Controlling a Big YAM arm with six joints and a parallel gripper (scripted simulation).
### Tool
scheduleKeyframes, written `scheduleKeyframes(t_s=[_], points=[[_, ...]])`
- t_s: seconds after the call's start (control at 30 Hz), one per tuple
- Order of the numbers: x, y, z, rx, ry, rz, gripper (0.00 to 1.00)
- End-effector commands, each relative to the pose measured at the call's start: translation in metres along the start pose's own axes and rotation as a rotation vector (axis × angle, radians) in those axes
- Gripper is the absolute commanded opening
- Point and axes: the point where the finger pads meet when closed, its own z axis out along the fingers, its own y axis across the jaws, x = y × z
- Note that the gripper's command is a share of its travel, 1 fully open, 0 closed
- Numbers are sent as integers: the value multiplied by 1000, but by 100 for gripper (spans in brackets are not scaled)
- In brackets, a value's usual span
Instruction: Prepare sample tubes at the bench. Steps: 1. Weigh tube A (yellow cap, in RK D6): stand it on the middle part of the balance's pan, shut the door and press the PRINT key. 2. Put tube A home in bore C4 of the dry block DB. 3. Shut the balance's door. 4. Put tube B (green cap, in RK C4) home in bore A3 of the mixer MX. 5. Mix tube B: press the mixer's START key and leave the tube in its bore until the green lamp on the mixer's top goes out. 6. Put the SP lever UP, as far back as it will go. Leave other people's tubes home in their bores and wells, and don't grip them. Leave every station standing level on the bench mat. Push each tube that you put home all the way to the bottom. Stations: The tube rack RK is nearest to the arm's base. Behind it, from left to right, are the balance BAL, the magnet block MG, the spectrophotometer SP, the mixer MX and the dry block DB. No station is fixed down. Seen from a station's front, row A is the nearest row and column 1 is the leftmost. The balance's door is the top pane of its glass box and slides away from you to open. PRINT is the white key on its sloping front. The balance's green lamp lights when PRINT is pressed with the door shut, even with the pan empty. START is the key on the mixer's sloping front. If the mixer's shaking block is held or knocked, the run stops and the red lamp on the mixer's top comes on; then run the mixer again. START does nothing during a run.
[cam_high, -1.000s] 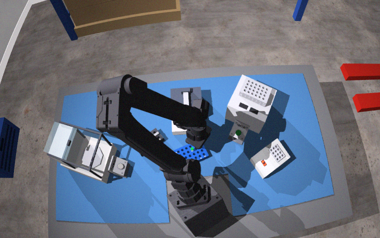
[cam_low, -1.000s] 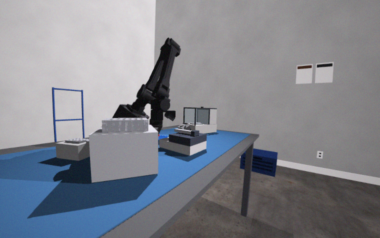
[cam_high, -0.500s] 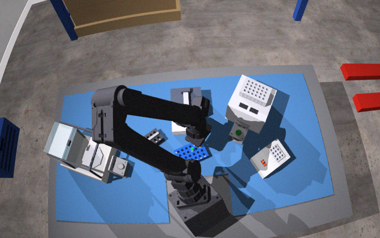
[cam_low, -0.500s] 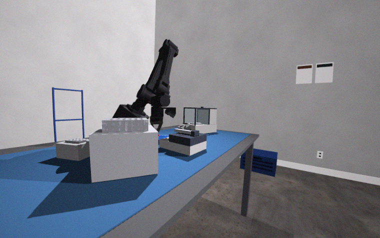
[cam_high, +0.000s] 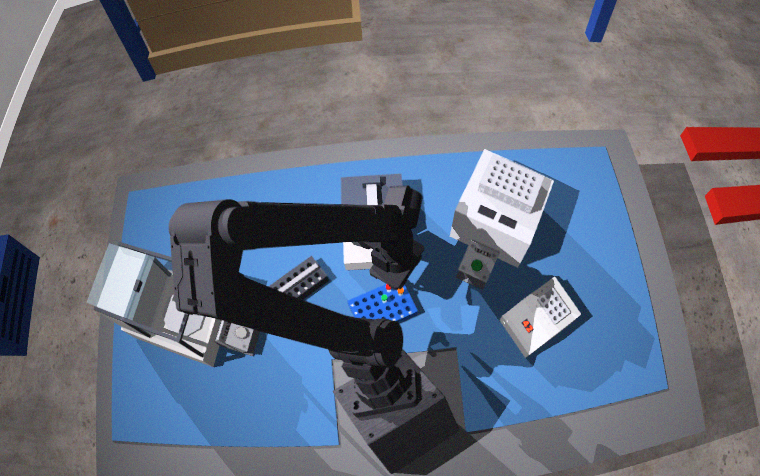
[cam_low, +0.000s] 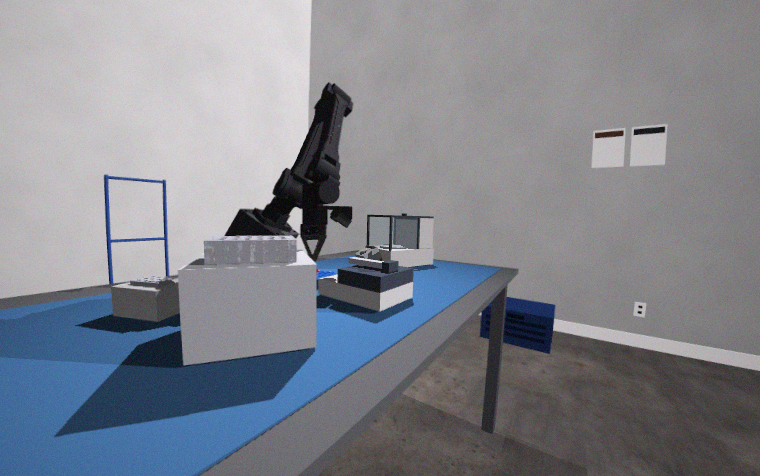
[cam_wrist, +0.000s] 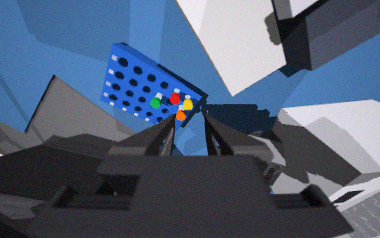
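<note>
Partly open and empty, the gripper (cam_high: 397, 284) (cam_low: 315, 258) (cam_wrist: 189, 119) hangs above the rack (cam_high: 367, 305) (cam_low: 325, 274) (cam_wrist: 129, 73), where the yellow-capped tube (cam_wrist: 187, 104) (crowded by red and orange neighbors) lies just beyond its fingertips in the wrist view.

I noted my elbow (cam_high: 193, 224) (cam_low: 337, 98) had shifted toward the balance (cam_high: 126, 274) (cam_low: 417, 256). From above, a red cap (cam_high: 388, 287) (cam_low: 316, 270) (cam_wrist: 175, 98), an orange cap (cam_high: 400, 290) (cam_wrist: 180, 115) and more of the magnet block (cam_high: 314, 263) had come into view.
</note>
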Motion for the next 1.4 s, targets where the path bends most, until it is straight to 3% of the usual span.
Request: scheduleKeyframes(t_s=[0.0,0.23,0.37,0.43,0.5,0.57,1.37], points=[[-2,-7,-9,8,0,-14,36],[-5,-13,-24,20,-4,-20,36],[1,-1,-23,0,4,-10,36],[2,5,-17,-30,9,-8,36],[2,5,-17,-30,9,-8,36],[-2,-3,-21,-1,1,-12,36],[-2,-3,-21,-1,1,-12,36]])
